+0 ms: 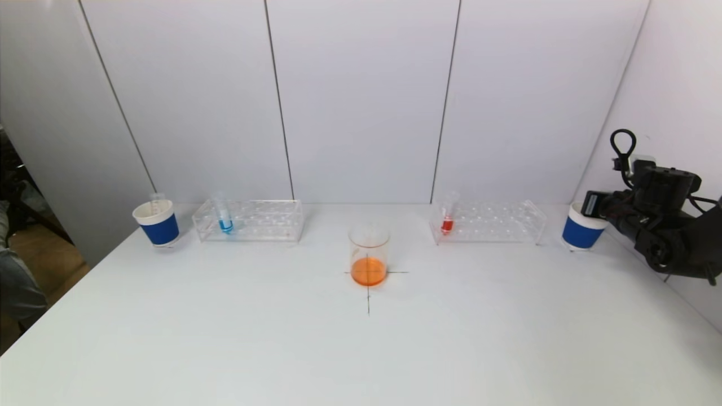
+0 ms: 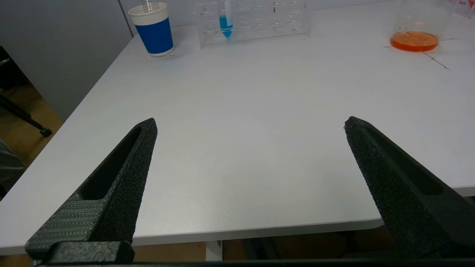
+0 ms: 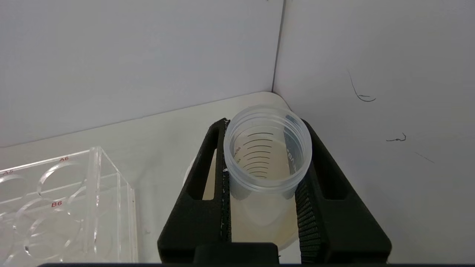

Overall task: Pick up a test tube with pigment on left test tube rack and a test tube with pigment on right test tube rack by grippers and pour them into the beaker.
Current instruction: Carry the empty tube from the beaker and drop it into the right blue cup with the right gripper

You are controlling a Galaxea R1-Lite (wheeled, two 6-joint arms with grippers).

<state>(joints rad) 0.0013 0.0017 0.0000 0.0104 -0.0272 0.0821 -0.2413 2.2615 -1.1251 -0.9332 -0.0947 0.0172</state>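
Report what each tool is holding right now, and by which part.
The right tool is shut on an empty test tube, gripped on its sides just below the open rim, above the right paper cup. The left tool holds nothing.

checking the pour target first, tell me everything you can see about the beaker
The beaker is a clear, straight-walled cylinder that looks like glass or plastic, standing upright and open-topped near the middle of the white table. It sits on the crossing of thin black lines drawn on the tabletop. A shallow layer of orange liquid covers its bottom; the rest is empty. It stands nearer than the two racks and between them, and nothing touches it but the table.
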